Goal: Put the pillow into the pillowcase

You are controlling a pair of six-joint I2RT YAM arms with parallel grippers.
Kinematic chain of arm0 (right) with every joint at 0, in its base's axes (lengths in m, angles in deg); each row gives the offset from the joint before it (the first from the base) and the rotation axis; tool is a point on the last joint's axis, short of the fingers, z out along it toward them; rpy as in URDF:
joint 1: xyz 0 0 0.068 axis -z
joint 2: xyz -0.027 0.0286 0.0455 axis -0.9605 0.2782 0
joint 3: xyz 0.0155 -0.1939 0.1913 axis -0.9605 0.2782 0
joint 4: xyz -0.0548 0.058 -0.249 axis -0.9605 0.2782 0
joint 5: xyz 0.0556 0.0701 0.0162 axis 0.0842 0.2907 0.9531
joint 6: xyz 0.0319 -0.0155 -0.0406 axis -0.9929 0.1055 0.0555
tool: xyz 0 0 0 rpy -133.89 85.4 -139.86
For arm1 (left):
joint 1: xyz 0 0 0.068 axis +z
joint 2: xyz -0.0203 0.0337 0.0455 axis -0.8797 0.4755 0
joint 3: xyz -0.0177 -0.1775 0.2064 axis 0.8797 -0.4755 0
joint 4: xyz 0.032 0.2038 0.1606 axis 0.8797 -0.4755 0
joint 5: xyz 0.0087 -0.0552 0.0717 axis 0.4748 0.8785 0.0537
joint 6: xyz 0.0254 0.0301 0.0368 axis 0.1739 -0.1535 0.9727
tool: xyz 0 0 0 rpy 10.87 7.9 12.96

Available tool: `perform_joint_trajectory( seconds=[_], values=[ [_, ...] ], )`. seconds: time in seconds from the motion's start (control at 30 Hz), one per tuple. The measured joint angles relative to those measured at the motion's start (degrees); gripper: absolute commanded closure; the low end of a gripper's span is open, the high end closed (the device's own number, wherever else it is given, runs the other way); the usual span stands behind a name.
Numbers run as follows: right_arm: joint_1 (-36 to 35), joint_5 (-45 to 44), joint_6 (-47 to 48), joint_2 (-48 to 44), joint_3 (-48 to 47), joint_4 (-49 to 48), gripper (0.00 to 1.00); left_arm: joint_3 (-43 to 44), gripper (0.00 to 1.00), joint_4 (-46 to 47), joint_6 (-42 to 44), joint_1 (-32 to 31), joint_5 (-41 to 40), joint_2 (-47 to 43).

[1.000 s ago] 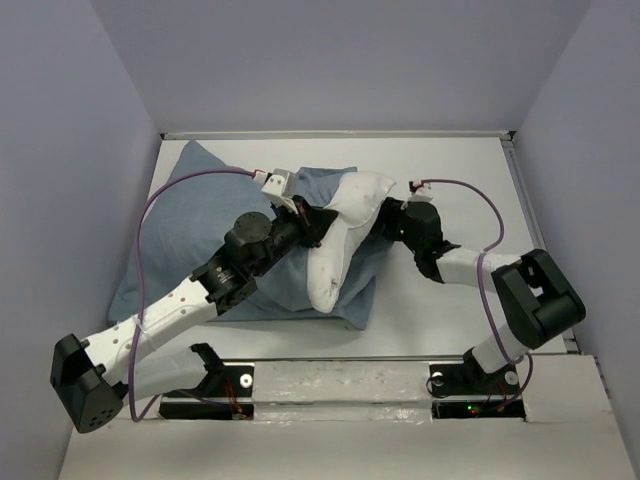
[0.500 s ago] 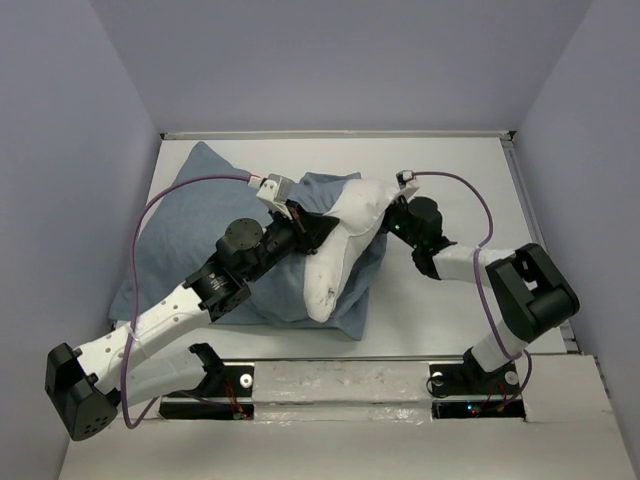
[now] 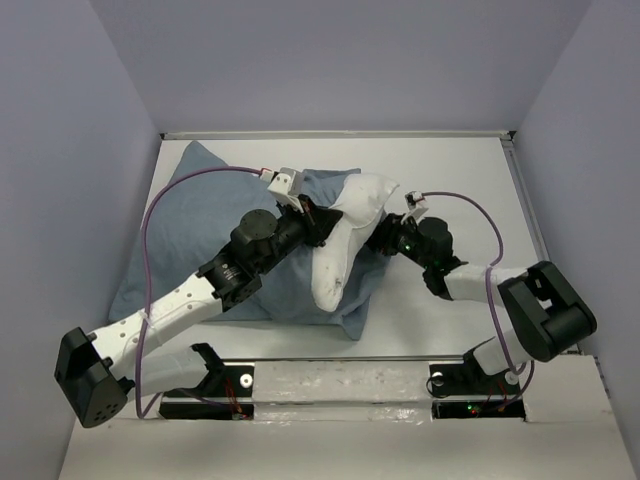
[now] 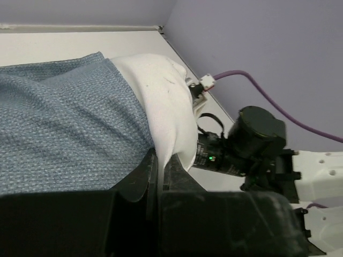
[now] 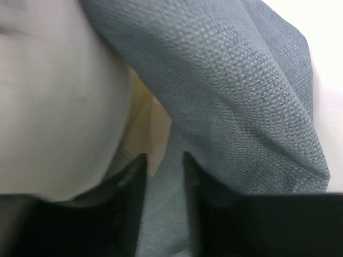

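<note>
1 pillow | 1 pillowcase | left pincer pinching pillow | right pincer pinching pillowcase

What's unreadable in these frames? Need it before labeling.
- Right gripper grip: pillow covers it in top view; right wrist view is blurred and too close.
- Pillowcase mouth: in top view, left arm and pillow lie over it.
- Pillow's near edge: in left wrist view, left gripper blocks it.

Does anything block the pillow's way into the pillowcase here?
No foreign object shows. The pillow lies against the pillowcase, with only the case's own bunched cloth around it; how far its mouth is open cannot be told.
</note>
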State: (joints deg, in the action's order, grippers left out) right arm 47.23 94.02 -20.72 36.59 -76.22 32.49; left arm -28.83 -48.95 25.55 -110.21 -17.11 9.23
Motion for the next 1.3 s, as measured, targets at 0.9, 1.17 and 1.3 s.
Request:
perform_joint_trajectory(
  seconds=[0.9,1.17,1.3],
  values=[
    [-1.2,7.0,-9.8,16.6,-8.0,-17.4,1.0,-5.0,1.0,8.0,-13.2,0.7,11.3,-7.9],
    [-1.2,3.8,-10.3,3.2,3.5,-14.8,1.0,-1.7,1.0,3.3,-1.7,0.1,-0.5,-6.5],
    [-1.2,0.6,-9.1,-7.9,8.9,-7.2,1.0,-1.4,1.0,2.9,2.3,0.5,-5.9,-4.0]
  ],
)
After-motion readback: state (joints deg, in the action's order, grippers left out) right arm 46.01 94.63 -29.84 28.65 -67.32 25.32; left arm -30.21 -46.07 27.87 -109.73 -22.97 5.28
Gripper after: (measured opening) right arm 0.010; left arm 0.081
